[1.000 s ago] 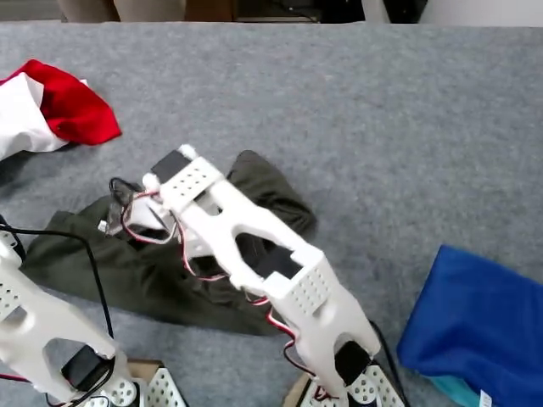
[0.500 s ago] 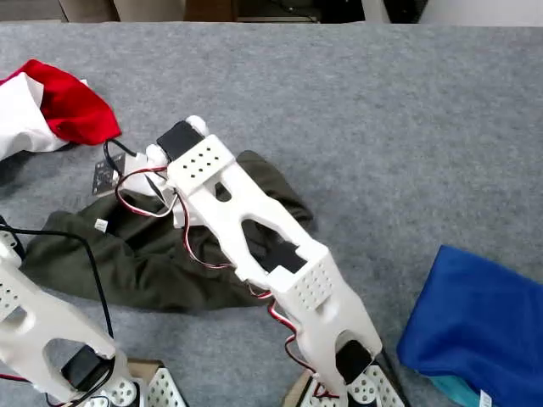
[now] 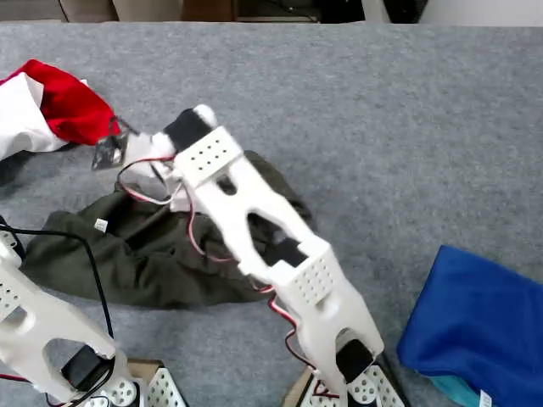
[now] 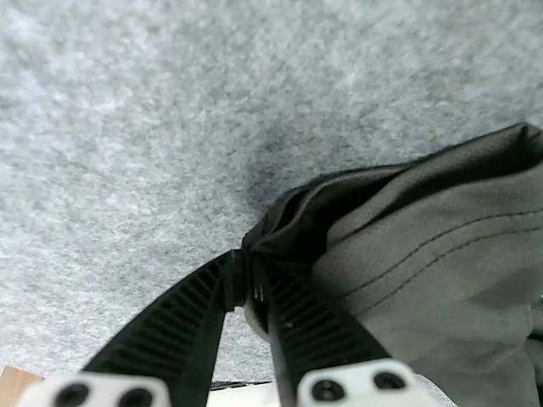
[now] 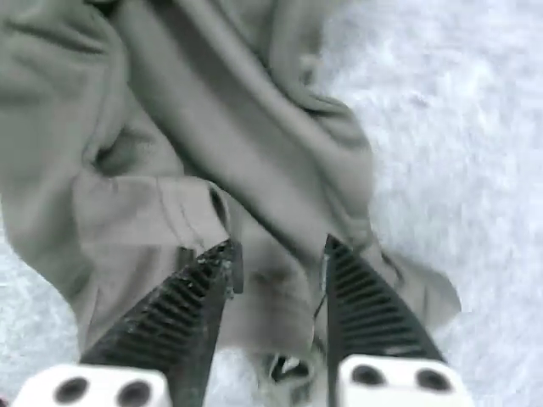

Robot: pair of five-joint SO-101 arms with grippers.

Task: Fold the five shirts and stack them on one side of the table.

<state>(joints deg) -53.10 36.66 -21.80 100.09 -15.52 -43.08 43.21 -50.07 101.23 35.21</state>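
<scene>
A crumpled olive shirt (image 3: 153, 254) lies on the grey worktop (image 3: 382, 110), left of centre in the high view and low in the frame. The left arm (image 3: 42, 326) stands in the lower left corner. The left fingers (image 4: 182, 326) are pressed together on a bunched edge of the olive shirt, and the fold of cloth is pinched right at their tips, with bare worktop just beyond. The right arm (image 3: 263, 246) runs from the bottom centre up and to the left across the olive shirt. The right fingers (image 5: 182, 314) are spread apart over the rumpled cloth with nothing between them. A red and white shirt (image 3: 51, 110) lies at the upper left edge. A blue shirt (image 3: 484, 322) lies in the lower right corner, well apart from the olive shirt.
</scene>
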